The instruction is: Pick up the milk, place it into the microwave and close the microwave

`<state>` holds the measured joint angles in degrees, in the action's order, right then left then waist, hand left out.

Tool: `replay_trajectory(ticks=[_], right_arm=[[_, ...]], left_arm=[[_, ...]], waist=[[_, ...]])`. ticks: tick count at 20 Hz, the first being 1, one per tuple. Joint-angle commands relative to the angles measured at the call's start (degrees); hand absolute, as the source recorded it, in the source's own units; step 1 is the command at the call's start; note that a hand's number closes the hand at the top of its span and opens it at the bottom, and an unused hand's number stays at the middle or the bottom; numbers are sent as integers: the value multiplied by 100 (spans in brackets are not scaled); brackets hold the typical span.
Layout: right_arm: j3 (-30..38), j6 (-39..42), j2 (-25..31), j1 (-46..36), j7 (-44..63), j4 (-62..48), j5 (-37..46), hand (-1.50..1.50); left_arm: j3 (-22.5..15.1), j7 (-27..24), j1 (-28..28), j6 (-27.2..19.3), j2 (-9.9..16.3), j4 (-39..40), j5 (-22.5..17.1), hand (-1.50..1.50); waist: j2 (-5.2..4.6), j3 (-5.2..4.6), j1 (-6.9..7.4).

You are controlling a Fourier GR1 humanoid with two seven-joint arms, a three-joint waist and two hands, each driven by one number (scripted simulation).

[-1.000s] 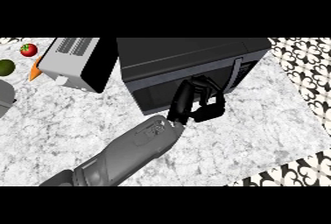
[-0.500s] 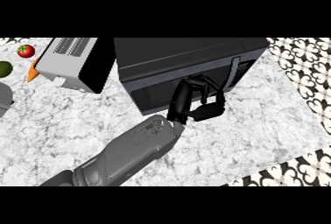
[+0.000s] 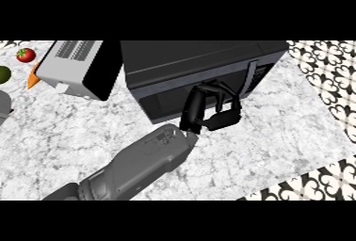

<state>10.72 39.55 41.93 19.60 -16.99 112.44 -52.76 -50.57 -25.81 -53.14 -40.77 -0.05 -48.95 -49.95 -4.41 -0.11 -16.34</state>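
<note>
**Hand at the shut microwave door**

A white marble desk [image 3: 55, 141] fills the view, with patterned tiling at its right edge. One grey forearm [image 3: 132, 167] rises from the lower edge toward the centre. I cannot tell which arm it is. Its black hand [image 3: 212, 106] lies against the microwave [image 3: 201, 66] door, fingers [image 3: 222, 89] curled narrow, holding nothing visible. The door looks closed; the milk is out of sight. Farther left stand a toaster [image 3: 76, 68], a tomato [image 3: 26, 54] and other produce.
</note>
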Motion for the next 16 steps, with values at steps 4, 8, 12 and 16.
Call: replay_trajectory(ticks=[4, 8, 12, 16], right_arm=[[-17, 163, 127, -3, 45, 98, -151, -150], [-21, 125, 109, -14, 47, 65, -212, -150], [-2, 233, 251, -6, 107, 165, -254, -150], [24, 224, 277, 21, 123, 197, -307, -150]], left_arm=[[398, -255, -265, -60, 5, 629, -244, 150], [399, -358, -369, -92, 5, 665, -324, 150], [372, -508, -329, -150, 5, 695, -419, 150], [348, -630, -280, -153, 5, 712, -536, 150]], waist=[[-85, -6, -73], [-109, 7, -67], [-103, -3, -92], [-104, -5, -145]])
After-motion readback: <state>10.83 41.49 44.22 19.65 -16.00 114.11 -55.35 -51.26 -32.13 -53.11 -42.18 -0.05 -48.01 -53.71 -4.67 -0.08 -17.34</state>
